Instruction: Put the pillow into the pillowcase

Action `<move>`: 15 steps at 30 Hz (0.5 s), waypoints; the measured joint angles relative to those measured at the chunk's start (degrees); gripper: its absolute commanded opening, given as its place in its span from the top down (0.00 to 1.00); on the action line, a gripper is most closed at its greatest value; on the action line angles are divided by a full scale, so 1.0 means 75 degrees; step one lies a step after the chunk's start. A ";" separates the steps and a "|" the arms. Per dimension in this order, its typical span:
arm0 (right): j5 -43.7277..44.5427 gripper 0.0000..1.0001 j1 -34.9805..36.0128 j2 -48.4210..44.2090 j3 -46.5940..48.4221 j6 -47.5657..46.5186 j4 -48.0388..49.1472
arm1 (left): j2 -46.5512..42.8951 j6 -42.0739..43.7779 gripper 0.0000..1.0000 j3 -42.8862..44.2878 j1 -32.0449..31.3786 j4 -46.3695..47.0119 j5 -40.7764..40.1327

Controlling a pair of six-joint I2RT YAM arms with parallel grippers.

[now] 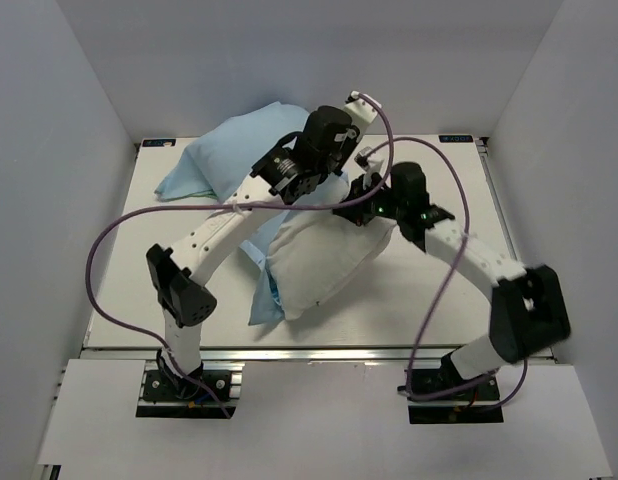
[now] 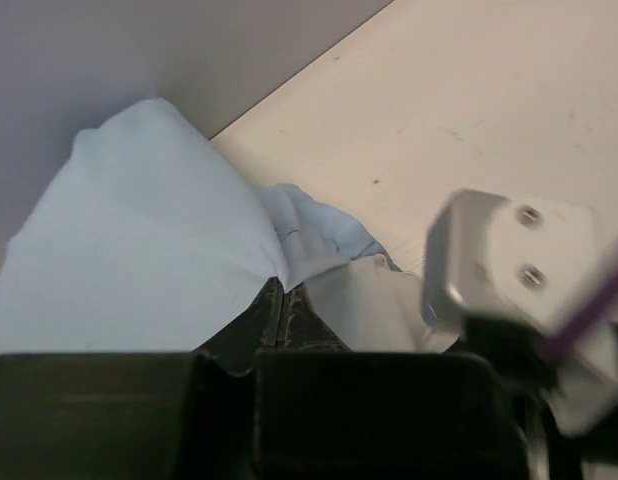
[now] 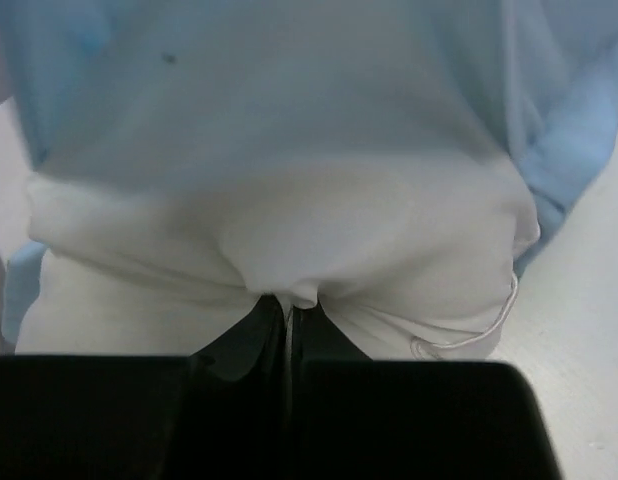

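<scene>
The white pillow (image 1: 324,258) lies mid-table, its far end inside the light blue pillowcase (image 1: 234,150), which bunches at the back left and also shows under the pillow's left side. My left gripper (image 1: 327,183) is above the pillow's far end. In the left wrist view it (image 2: 281,290) is shut on a fold of the pillowcase (image 2: 139,230), with the pillow's white cloth (image 2: 374,300) beside it. My right gripper (image 1: 351,207) is at the pillow's far right corner. In the right wrist view it (image 3: 289,305) is shut on the pillow's cloth (image 3: 289,240), below the pillowcase (image 3: 289,80).
White walls close in the table (image 1: 439,300) at the back and both sides. The two grippers are close together over the pillow's far end. Purple cables (image 1: 109,240) loop off both arms. The right arm's metal wrist part (image 2: 509,260) shows in the left wrist view.
</scene>
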 measured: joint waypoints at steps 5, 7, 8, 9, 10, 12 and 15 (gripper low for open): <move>0.1775 1.00 0.0924 -0.2279 -0.2139 0.0364 0.3357 | -0.0714 -0.0519 1.00 -0.0382 -0.0490 0.0017 0.0015; 0.2162 1.00 0.1154 -0.2340 -0.2407 0.0632 0.4564 | -0.1122 -0.0868 1.00 -0.0833 -0.0609 0.0175 0.0055; 0.2346 1.00 0.1218 -0.2151 -0.2407 0.0790 0.5039 | -0.1367 -0.1055 1.00 -0.1122 -0.0676 0.0221 0.0105; 0.2637 1.00 0.1282 -0.1886 -0.2398 0.0950 0.5549 | -0.1600 -0.1233 1.00 -0.1419 -0.0772 0.0259 0.0149; 0.2984 1.00 0.1332 -0.1553 -0.2384 0.1078 0.5971 | -0.1792 -0.1393 1.00 -0.1649 -0.0874 0.0262 0.0189; 0.3870 1.00 0.1416 -0.0787 -0.2282 0.1314 0.6560 | -0.2206 -0.1813 1.00 -0.2264 -0.1157 0.0303 0.0216; 0.5149 1.00 0.1510 0.0149 -0.1935 0.1708 0.6473 | -0.2716 -0.2422 1.00 -0.3386 -0.1425 0.0495 0.0259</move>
